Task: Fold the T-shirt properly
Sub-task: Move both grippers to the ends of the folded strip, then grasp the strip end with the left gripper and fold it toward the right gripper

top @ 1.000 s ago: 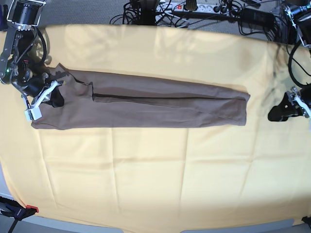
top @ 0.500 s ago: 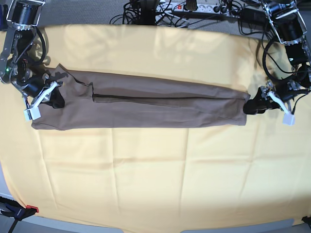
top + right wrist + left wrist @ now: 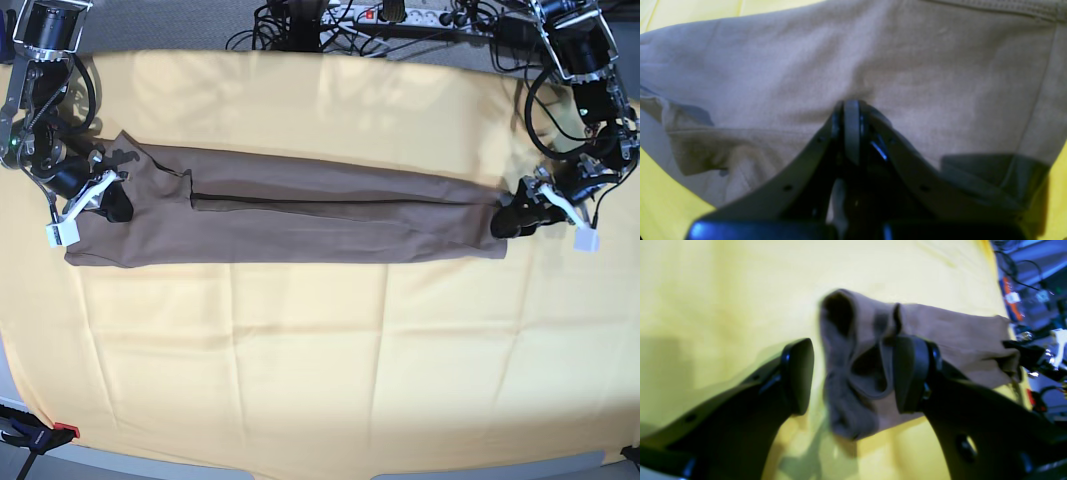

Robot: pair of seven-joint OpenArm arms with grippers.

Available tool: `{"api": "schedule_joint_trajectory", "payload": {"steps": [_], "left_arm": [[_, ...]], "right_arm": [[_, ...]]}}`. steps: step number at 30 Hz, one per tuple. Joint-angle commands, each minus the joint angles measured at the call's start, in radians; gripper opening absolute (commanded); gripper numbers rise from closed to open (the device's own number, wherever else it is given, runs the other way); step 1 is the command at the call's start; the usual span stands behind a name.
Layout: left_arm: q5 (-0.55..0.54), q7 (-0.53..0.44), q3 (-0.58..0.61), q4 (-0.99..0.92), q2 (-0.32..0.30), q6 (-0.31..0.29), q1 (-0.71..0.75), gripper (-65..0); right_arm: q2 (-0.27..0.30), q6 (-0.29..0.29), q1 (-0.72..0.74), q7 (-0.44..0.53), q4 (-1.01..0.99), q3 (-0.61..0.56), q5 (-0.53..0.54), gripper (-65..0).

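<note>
The taupe-brown T-shirt [image 3: 320, 215] lies folded lengthwise into a long narrow strip across the pale-yellow cloth [image 3: 320, 360]. At the strip's left end my right gripper [image 3: 112, 203] is shut; in the right wrist view its closed tips [image 3: 851, 106] pinch puckered fabric of the T-shirt [image 3: 907, 66]. My left gripper [image 3: 508, 220] sits at the strip's right end. In the left wrist view it [image 3: 855, 375] stands part open, with the bunched end of the T-shirt [image 3: 957, 336] between its two fingers, one finger [image 3: 912, 373] resting against the fabric.
The yellow cloth covers the whole table. A power strip and a tangle of cables [image 3: 400, 15] run along the far edge. A clamp [image 3: 40, 435] sits at the near left corner. Both arm bases stand at the far corners.
My left arm has come in from the table's right side to the T-shirt's right end, and its jaws have opened wider. The right gripper has stayed shut at the left end.
</note>
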Motion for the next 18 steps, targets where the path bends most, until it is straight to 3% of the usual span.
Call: {"api": "schedule_joint_trajectory", "payload": {"steps": [1,9,11,14,18], "left_arm": [[0.042,0.045,0.026,0.008,-0.008,0.009,-0.001,-25.9],[0.039,0.013,0.146,0.008,-0.005,0.01,-0.002,-27.7],[0.039,0.004,0.146,0.008,-0.005,0.026,-0.004,-38.1],[0.039,0.005,0.131,0.008,-0.005,0.041,-0.006,-64.0],[0.012,0.007,0.078,0.008,-0.005,0.048,-0.006,-65.0]], "right_arm": [[0.017,0.002,0.008,-0.009,0.008,0.003,0.008,-65.0],[0.017,0.002,0.008,-0.019,0.008,0.003,0.008,-65.0],[0.017,0.002,0.008,-0.027,0.008,0.003,0.008,-65.0],[0.017,0.002,0.008,-0.034,0.008,0.003,0.009,-65.0],[0.017,0.002,0.008,-0.034,0.008,0.003,0.011,-65.0]]}}
